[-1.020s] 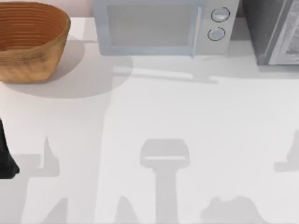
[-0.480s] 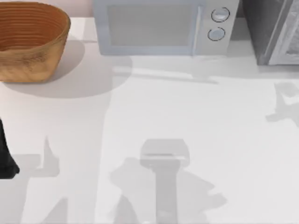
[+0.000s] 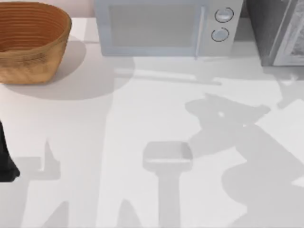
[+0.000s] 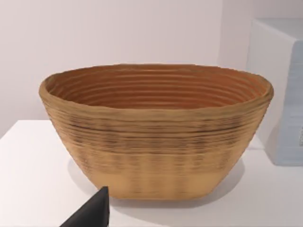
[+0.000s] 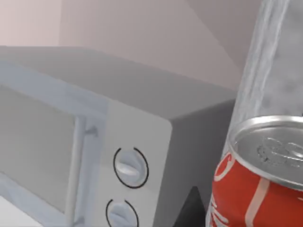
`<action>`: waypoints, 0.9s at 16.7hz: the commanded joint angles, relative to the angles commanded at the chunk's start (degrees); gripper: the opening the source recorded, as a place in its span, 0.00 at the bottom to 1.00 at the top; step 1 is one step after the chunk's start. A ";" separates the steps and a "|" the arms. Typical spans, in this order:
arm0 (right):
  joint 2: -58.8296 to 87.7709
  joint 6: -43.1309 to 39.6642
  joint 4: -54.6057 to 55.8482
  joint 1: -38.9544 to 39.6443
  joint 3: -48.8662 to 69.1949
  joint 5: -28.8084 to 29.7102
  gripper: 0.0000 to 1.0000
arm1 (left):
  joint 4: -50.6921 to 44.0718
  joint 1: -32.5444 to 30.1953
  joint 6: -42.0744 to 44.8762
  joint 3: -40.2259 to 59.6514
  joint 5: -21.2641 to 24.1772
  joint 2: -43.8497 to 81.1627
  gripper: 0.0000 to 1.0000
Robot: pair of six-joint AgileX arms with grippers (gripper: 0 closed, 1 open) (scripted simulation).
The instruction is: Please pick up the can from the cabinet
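Our right wrist view has a red can point(image 5: 255, 189) close up beside the microwave point(image 5: 118, 156); jaw state we cannot tell.

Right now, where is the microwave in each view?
Top view: microwave at the back, between basket and cabinet.
Left wrist view: microwave beside the basket.
Right wrist view: microwave beyond the red can, knobs showing.
Shared landmark: the basket, top and left wrist views.

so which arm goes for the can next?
Right. Its wrist view has the can close up, and the cabinet stands on that side. The left arm sits parked at the left edge, facing the basket.
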 joint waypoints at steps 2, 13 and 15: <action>9.89 1.11 5.17 -0.61 2.19 -4.61 0.00 | 0.00 0.00 0.00 0.00 0.00 0.00 1.00; 26.96 3.55 13.05 -2.29 5.13 -11.92 0.00 | 0.00 0.00 0.00 0.00 0.00 0.00 1.00; 27.08 3.60 12.86 -1.82 5.07 -11.71 0.00 | 0.00 0.00 0.00 0.00 0.00 0.00 1.00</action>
